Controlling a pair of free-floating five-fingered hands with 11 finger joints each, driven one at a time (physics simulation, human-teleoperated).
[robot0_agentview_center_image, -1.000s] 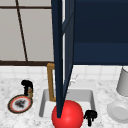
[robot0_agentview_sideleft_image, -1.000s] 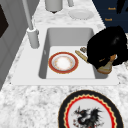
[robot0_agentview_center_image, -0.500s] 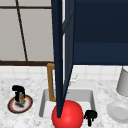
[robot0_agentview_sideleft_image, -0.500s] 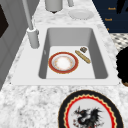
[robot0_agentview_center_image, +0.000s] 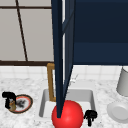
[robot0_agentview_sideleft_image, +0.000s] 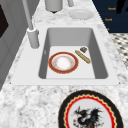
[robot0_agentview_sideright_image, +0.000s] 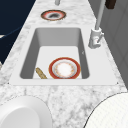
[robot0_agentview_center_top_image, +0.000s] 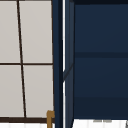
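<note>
Front view: our left hand (robot0_agentview_center_image: 8, 99), fingers curled, holding nothing, hovers beside the dragon plate (robot0_agentview_center_image: 23, 103); we judge it stiff, slippery, fragile, best gripped at its rim.

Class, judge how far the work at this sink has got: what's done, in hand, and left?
Done: a red-rimmed plate lies flat in the sink, a brown stick beside it. In hand: the left hand is at the rim of the dragon plate on the counter. Left: that plate and the white plate sit outside the basin; the right hand hangs at the sink's front.
</note>
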